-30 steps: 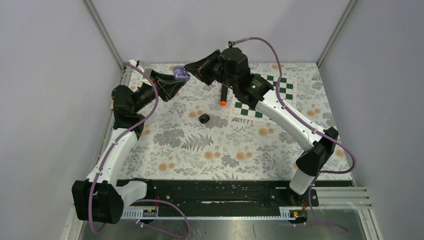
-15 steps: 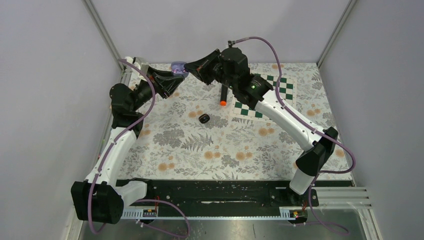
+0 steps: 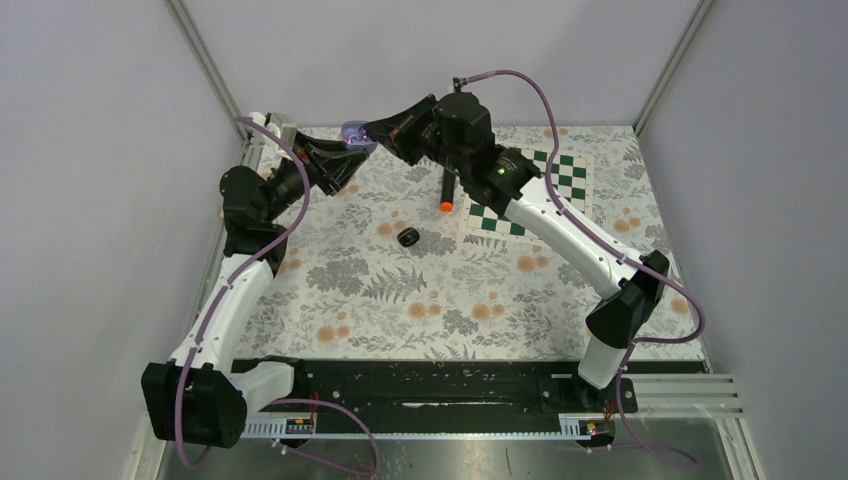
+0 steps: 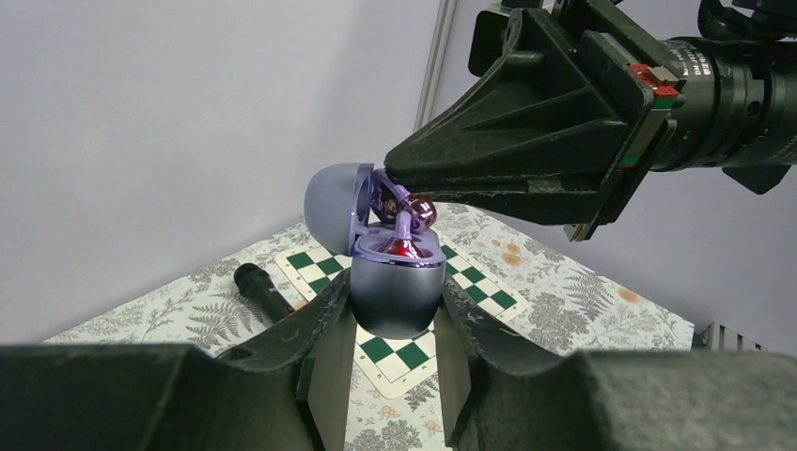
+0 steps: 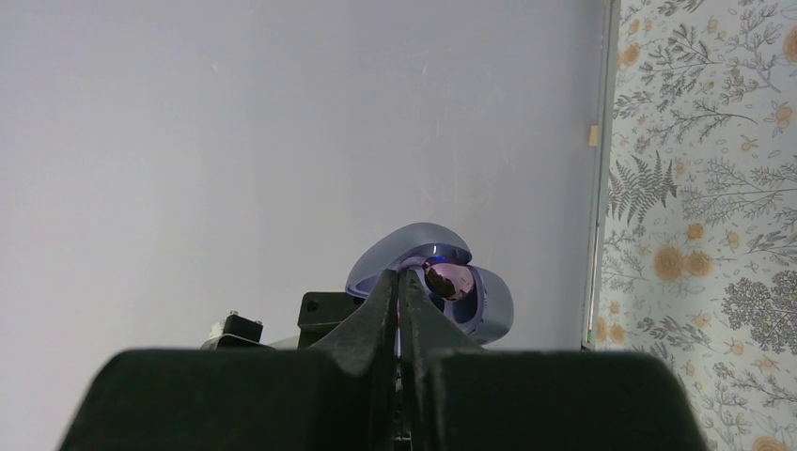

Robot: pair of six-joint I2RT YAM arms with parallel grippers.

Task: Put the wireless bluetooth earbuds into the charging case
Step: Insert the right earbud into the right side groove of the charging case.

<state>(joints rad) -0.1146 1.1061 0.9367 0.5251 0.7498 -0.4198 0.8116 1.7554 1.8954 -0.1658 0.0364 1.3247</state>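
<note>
Over far corner of table (image 3: 400, 290): left fingers (image 4: 324, 329) clamped open charging case (image 4: 395, 291).
Right fingers (image 4: 526, 141): pressed together, tips against earbud (image 4: 420, 212).
Seating: likely needed slow, straight push.

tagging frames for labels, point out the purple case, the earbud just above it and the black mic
charging case (image 4: 397, 299): left wrist view, front of its base
earbud (image 4: 421, 212): left wrist view, shiny rounded body
microphone (image 3: 447, 190): top view, black shaft

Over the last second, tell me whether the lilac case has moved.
Yes: the lilac case rose slightly higher over the floral mat.
</note>
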